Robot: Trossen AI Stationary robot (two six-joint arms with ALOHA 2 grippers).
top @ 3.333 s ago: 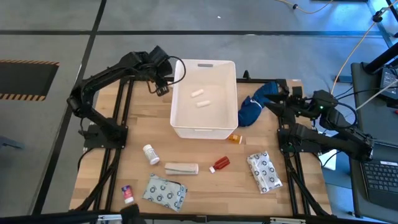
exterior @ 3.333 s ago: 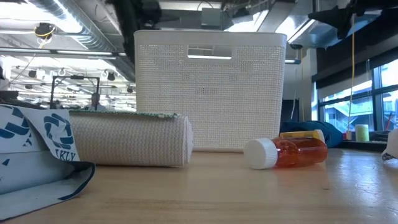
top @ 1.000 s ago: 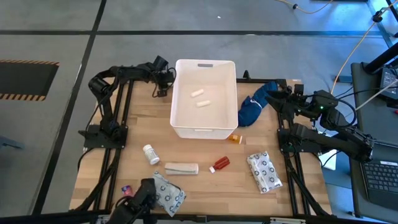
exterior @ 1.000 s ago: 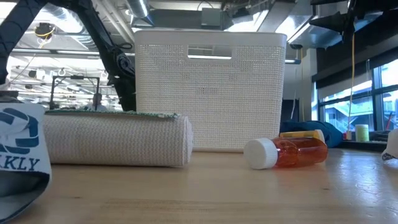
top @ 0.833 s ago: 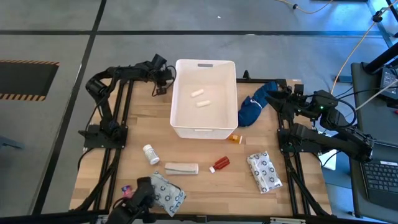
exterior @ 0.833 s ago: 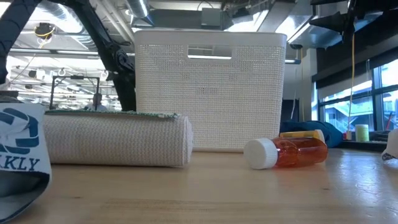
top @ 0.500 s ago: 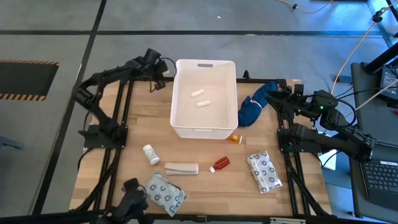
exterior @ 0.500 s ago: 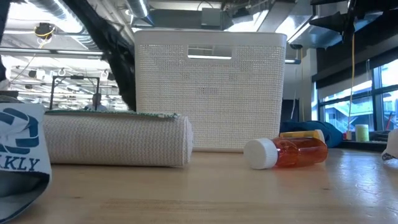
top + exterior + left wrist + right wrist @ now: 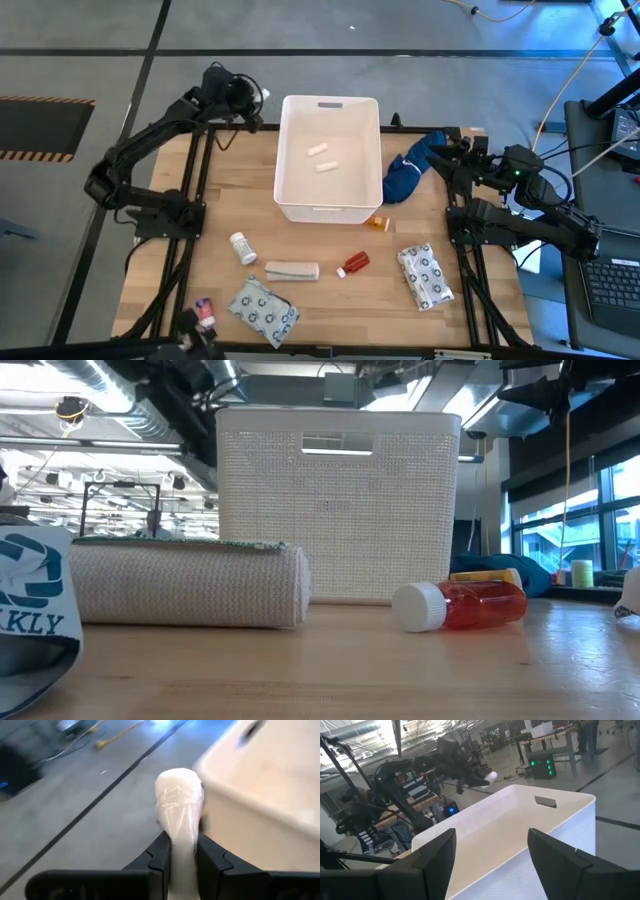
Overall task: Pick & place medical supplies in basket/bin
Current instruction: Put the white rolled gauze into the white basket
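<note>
Beyond the table's far-left corner, left gripper (image 9: pixel 180 851) clamps a small tube (image 9: pixel 179 800) (right gripper (image 9: pixel 490 850) gapes).

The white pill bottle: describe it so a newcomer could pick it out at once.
Start at the white tub mid-table and move toward the near left corner. The white pill bottle lies on bare wood just before the beige bandage roll. On the wood, it alone is a small all-white cylinder; the vials are red and orange.

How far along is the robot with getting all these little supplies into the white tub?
Early on. Two small white tubes already lie in the tub. The left gripper, beside its far corner, grips another white tube. Left on the table: pill bottle, bandage roll, red vial, orange vial, two dotted packets, a small tube.
</note>
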